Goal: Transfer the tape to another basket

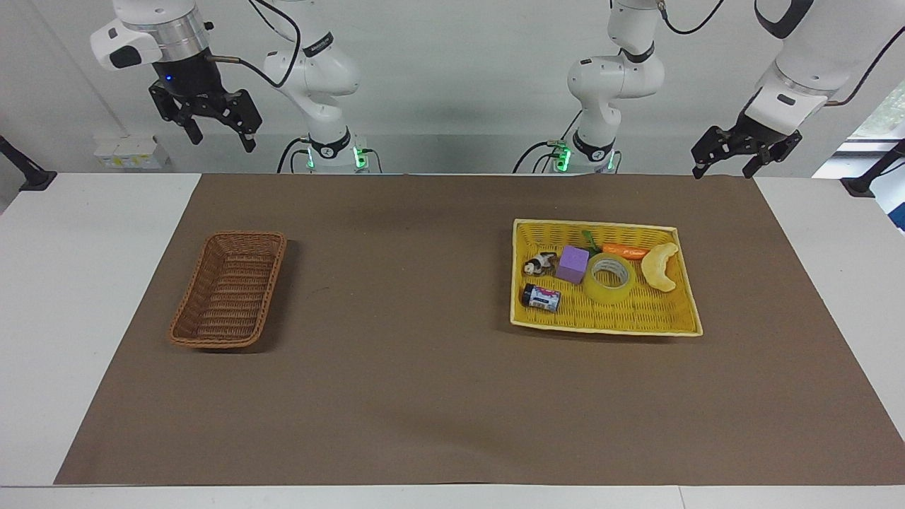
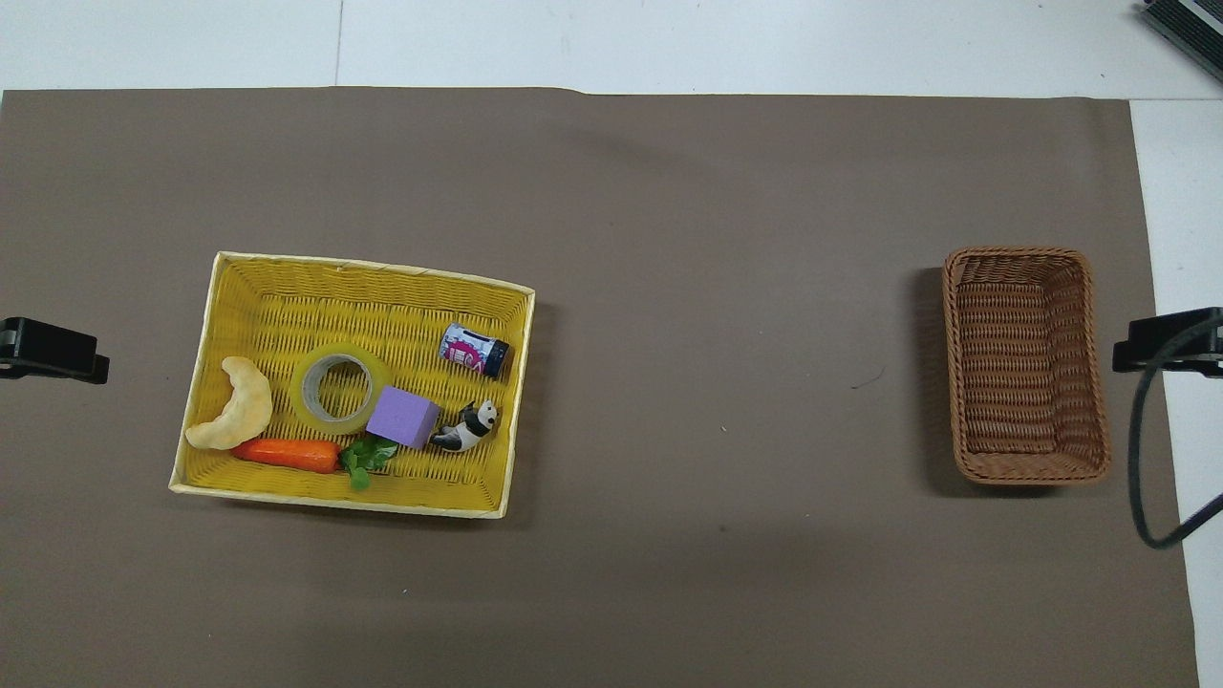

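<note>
The tape is a yellow translucent roll lying flat in the yellow woven tray, between a purple cube and a pale crescent-shaped toy. It also shows in the overhead view. The brown wicker basket stands empty toward the right arm's end of the table, also in the overhead view. My left gripper is open and raised near the table's edge at the left arm's end. My right gripper is open and raised high near the brown basket's end. Both arms wait.
The yellow tray also holds an orange carrot, a small can and a panda figure. A brown mat covers the table between the tray and the basket.
</note>
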`<state>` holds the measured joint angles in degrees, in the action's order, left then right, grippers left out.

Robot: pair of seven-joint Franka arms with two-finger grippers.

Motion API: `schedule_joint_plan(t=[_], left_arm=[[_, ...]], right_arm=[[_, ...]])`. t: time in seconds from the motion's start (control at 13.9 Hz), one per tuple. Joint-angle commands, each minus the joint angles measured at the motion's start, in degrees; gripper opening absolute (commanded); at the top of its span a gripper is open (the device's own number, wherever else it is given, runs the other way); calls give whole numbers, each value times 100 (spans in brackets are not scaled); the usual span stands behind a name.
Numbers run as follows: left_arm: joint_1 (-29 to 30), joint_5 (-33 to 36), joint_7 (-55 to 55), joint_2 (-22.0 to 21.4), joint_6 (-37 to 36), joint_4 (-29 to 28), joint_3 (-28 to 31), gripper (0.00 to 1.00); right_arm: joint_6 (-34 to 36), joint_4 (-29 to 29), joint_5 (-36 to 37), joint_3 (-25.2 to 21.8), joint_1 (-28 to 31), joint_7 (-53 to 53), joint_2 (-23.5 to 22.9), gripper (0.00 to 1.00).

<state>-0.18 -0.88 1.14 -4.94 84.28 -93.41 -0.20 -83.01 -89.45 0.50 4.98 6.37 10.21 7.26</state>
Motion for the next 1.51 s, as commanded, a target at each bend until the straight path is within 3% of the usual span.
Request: schedule_joint_plan(t=[0.0, 0.36, 0.72, 1.43], left_arm=[[35, 115, 27, -51, -122, 25, -24, 100], [18, 123, 18, -42, -122, 51, -24, 100], [9, 115, 27, -51, -122, 42, -32, 100], [53, 123, 27, -24, 62, 60, 2, 100]], right_arm=[[4, -107, 12, 12, 49, -150, 108, 100], [136, -107, 47, -111, 304, -371, 117, 100], [144, -107, 99, -146, -310, -336, 117, 100], [127, -107, 135, -962, -970, -345, 108, 100]])
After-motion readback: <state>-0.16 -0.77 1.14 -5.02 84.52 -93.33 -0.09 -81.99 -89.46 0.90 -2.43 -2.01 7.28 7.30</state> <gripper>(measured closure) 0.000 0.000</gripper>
